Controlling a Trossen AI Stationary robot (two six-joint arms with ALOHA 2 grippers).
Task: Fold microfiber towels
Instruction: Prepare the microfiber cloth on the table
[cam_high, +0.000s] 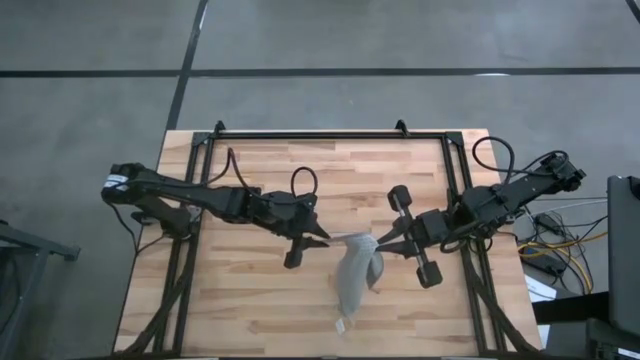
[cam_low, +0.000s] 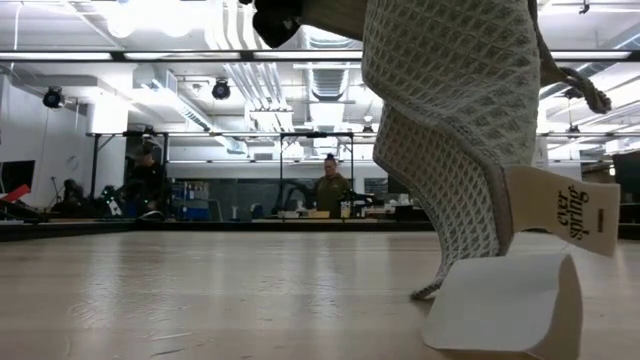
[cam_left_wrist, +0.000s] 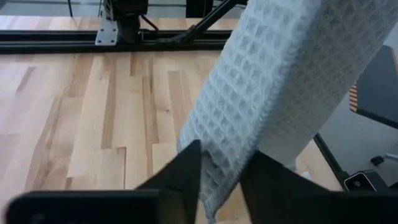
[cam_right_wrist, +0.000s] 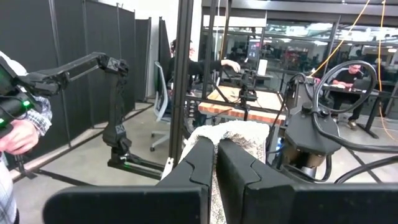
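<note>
The grey-green waffle-weave microfiber towel (cam_high: 355, 272) is held up over the middle of the wooden table (cam_high: 250, 300) between my two grippers. My left gripper (cam_high: 320, 240) is closing on its upper edge from the table's left. My right gripper (cam_high: 386, 243) is shut on it from the right. The cloth hangs in a bunched fold (cam_low: 450, 120). Its lowest corner (cam_low: 430, 292) touches the tabletop. A white tag (cam_low: 505, 300) lies on the wood and a printed label (cam_low: 565, 212) dangles beside it. My left gripper (cam_left_wrist: 222, 180) is closing on the towel's upper edge (cam_left_wrist: 219, 163) between its two fingers, coming from the table's left and slanting slightly down. The cloth (cam_left_wrist: 267, 81) runs on beyond the fingers, lifted off the wood; how many layers, I cannot tell. My right gripper (cam_right_wrist: 216, 162) pinches the towel's upper part (cam_right_wrist: 236, 132) between its two shut fingers, coming level from the table's right. The cloth bunches just past the fingertips and hangs below them, its lowest corner on the table.
A black frame rail (cam_high: 330, 133) runs along the table's far edge and down both sides. Bare wood lies left and near of the towel. Cables (cam_high: 560, 240) sit off the right edge. People (cam_low: 330, 185) stand in the room behind; a person's hand (cam_right_wrist: 18, 134) shows beyond the table.
</note>
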